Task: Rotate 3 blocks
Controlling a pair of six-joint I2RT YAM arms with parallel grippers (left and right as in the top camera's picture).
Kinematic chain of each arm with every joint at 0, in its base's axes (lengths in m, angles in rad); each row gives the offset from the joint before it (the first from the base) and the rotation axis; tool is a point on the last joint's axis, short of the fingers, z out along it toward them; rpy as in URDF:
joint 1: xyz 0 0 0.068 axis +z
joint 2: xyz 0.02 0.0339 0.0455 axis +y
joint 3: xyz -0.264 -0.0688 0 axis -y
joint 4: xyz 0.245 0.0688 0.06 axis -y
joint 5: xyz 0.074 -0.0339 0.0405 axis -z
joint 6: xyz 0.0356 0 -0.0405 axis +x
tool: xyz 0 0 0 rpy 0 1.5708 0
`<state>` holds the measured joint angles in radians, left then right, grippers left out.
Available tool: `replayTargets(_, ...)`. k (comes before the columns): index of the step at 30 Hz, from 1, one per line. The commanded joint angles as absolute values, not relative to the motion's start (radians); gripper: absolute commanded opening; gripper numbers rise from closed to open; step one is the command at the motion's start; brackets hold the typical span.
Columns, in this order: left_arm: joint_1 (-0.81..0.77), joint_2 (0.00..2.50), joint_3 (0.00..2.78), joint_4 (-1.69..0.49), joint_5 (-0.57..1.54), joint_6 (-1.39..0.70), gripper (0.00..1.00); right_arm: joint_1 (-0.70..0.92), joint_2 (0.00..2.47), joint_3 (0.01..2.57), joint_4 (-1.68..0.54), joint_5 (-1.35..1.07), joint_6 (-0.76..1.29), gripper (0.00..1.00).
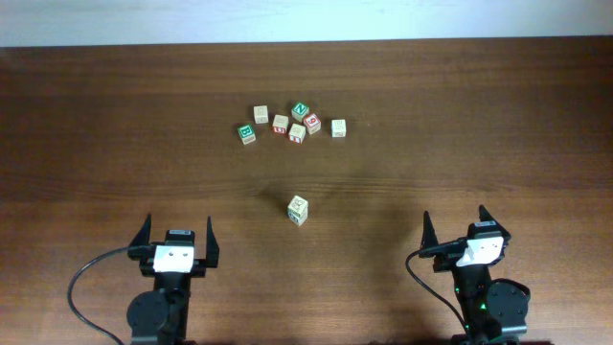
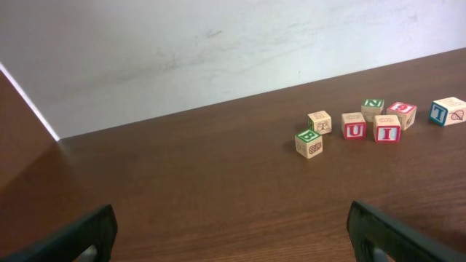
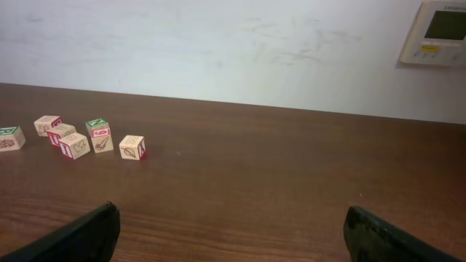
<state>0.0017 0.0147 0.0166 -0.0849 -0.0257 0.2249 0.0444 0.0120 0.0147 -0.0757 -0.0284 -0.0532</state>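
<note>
With both the left gripper [image 1: 178, 233] and right gripper [image 1: 458, 224] spread wide and empty at the lower frame, approach the lone centre stack [image 1: 299, 209] squarely, leaving the upper-centre cluster [image 1: 292, 123] undisturbed.

A dark brown wooden table [image 1: 306, 172] with a fine horizontal grain was seen filling almost the whole overhead view. Along its far edge a narrow pale strip was shown, where the tabletop met a wall [image 3: 218, 51]. In both wrist views that wall was seen rising directly behind the table, painted off-white and marked with faint grey scuffs and smudges. A beige wall-mounted control panel [image 3: 439, 33] with a small display was fixed at the upper right of the right wrist view. The scene was evenly and softly lit, and a mild sheen was cast on the wood.
</note>
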Motion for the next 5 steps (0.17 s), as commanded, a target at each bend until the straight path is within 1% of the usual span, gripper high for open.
replayTargets(1, 0.008, 0.005, 0.009, -0.083, -0.010, 0.241, 0.99, 0.039, 0.006, 0.006, -0.075, -0.034, -0.052, 0.98)
replayTargets(5, 0.008, 0.005, 0.009, -0.083, -0.010, 0.241, 0.99, 0.039, 0.006, 0.006, -0.075, -0.034, -0.052, 0.98)
